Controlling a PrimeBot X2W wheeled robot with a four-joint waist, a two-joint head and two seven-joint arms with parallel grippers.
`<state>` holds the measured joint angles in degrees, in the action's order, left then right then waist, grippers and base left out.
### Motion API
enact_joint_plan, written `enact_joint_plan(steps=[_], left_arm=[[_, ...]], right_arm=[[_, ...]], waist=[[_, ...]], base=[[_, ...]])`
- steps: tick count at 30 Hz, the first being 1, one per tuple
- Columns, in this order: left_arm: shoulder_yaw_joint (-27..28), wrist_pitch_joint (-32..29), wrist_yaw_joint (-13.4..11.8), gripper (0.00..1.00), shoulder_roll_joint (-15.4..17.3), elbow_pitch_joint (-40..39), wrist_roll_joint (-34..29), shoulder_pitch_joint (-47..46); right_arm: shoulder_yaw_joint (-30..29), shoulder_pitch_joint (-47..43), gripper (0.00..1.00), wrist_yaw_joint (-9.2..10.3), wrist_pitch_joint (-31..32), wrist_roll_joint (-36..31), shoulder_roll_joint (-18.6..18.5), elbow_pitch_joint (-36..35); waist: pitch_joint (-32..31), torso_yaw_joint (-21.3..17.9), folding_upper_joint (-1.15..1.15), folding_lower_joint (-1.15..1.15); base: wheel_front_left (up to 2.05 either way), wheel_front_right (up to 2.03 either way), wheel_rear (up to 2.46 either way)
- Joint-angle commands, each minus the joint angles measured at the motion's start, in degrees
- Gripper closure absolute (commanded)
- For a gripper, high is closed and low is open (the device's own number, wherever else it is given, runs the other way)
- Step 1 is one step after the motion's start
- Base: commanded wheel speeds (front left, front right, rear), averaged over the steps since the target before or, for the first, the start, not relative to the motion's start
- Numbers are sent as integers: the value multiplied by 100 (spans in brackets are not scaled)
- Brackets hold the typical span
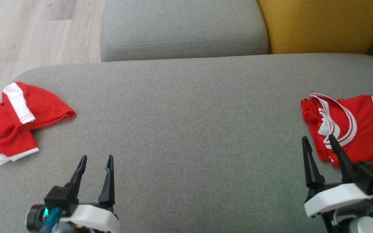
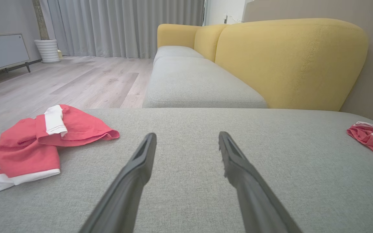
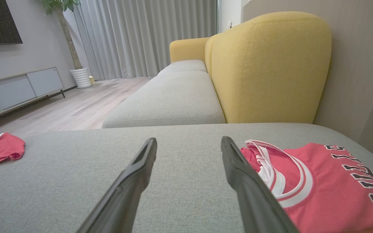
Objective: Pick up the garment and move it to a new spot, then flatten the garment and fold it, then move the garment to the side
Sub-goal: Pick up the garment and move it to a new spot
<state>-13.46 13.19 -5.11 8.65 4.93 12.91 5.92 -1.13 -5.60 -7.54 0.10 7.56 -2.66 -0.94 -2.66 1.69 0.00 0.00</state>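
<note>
- The left pincer hangs wide and empty over the near-left part of the wide grey cushion. The right pincer is just as wide and empty over the near-right part.
- Two garments lie on that cushion. The red shorts are crumpled at its left edge, and the red jersey lies flatter at its right edge, collar turned toward the middle. Which one the task means is not settled, so a reach could go to the wrong one.
- The shorts sit right at the cushion's left edge. A clumsy pinch or a sideways drag there could push them off onto the wooden floor.
- They are bunched in several layers. A pinch on the top layer alone would likely lift a trailing tangle that lands at the cushion's middle no flatter than it is now.
- The right pincer's fingertips are at the jersey's near corner, so a careless sweep could snag the collar and rumple it.
- The cushion is soft, so pressing down hard risks catching upholstery along with the cloth.
</note>
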Motion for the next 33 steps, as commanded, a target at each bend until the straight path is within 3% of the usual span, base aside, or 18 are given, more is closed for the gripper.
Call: enact_joint_plan(steps=[1, 9, 24, 33], left_arm=[[195, -3, -45, 0, 89, -221, -5, -198], [145, -32, -104, 0, 175, -256, -116, -339], [322, 57, -141, 0, 290, -350, 2, -548], [375, 78, -168, 0, 369, -394, 38, -483]], right_arm=[[109, 109, 0, 5, 4, 36, -22, -174], [71, 77, 0, 5, 1, -9, -22, -198], [334, 48, 0, 5, -26, 101, -22, -355], [395, 83, 0, 5, -49, 119, -21, -291]], waist=[[2, 2, 0, 0], [53, 222, 0, 0], [60, 1553, 0, 0], [54, 1823, 0, 0]], base=[[0, 0, 0], [0, 0, 0], [0, 0, 0], [0, 0, 0]])
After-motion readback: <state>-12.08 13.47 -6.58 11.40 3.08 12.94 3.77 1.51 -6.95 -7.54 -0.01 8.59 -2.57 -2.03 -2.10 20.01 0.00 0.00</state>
